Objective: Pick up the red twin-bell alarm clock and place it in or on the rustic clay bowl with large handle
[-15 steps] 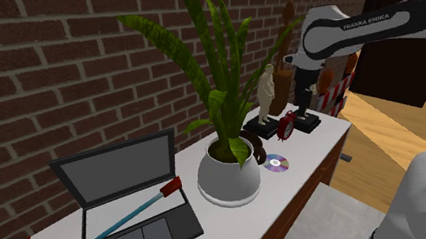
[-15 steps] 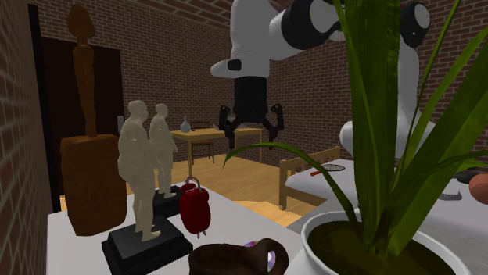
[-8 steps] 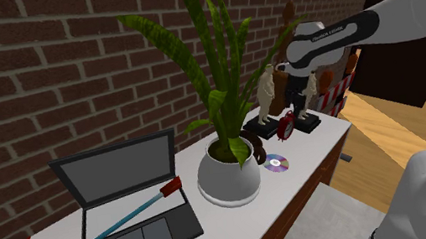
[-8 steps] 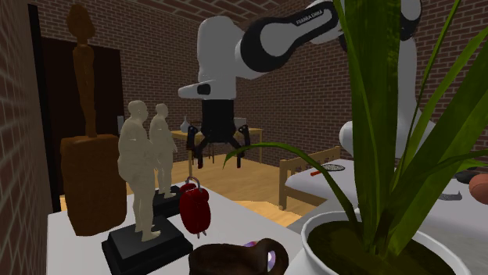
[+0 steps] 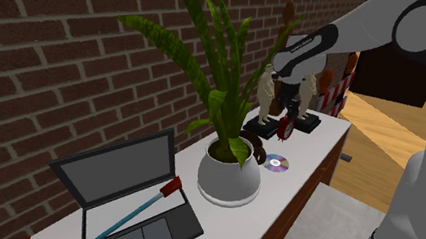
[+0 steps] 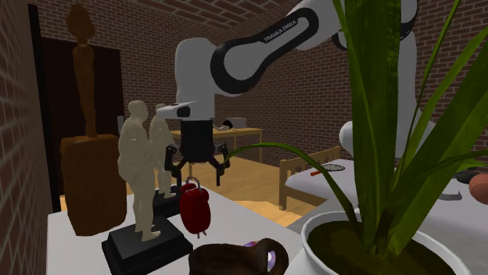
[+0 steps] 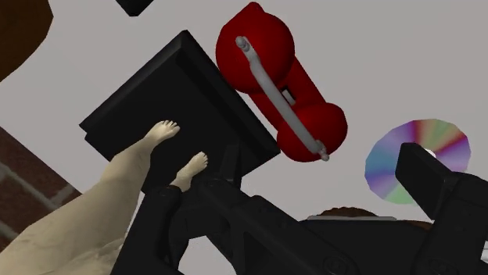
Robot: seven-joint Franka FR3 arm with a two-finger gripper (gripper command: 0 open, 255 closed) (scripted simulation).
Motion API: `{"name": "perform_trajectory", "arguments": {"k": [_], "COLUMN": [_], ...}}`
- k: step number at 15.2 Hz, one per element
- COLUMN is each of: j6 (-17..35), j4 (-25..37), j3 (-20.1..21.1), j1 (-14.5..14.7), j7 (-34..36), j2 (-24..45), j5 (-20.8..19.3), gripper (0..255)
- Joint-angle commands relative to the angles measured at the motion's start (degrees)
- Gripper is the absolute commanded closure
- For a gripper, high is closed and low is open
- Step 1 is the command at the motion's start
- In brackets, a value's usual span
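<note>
Red and rounded, the twin-bell alarm clock [image 6: 195, 207] stands upright on the white worktop [image 5: 233, 222], just beside the black base [image 6: 145, 246] that carries the pale beige figurine [image 6: 139, 168]. The black end effector [image 6: 195, 168] hangs directly above the clock, pointing down, its two fingers [image 6: 223, 166] spread wide apart with nothing between them. Their tips are a little above the clock's grey top handle and do not touch it. Seen from the wrist, the clock [image 7: 278, 82] lies ahead of the end effector [image 7: 317, 176], beyond the fingertips rather than between them, with its grey handle running across its two red bells and one side close against a corner of the black base [image 7: 176, 113]. A rainbow-sheened disc [image 7: 418, 160] lies flat on the worktop, near the far finger from the figurine's feet. In the shoulder view the clock [image 5: 286, 127] sits toward the far end of the worktop, under the end effector [image 5: 293, 111], past the white plant pot [image 5: 229, 176] and the disc [image 5: 276, 163]. The dark brown bowl [image 6: 235, 259] with its looped handle rests on the worktop between the clock and the plant pot, apart from the clock. A tall brown carved sculpture [image 6: 90, 180] stands behind the figurine.
</note>
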Motion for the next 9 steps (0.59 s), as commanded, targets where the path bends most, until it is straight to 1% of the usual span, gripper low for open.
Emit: {"name": "perform_trajectory", "arguments": {"k": [1,3,9], "j6": [1.46,3.27,3.27], "j4": [-0.50,-1.40,-1.40], "j3": [0.07,0.22,0.23], "j1": [-0.14,-0.30,-0.31], "j7": [-0.80,-1.54,-1.54], "j2": [1.23,2.45,2.45], "j5": [1.01,2.07,2.07], "gripper": [0,0,0]}}
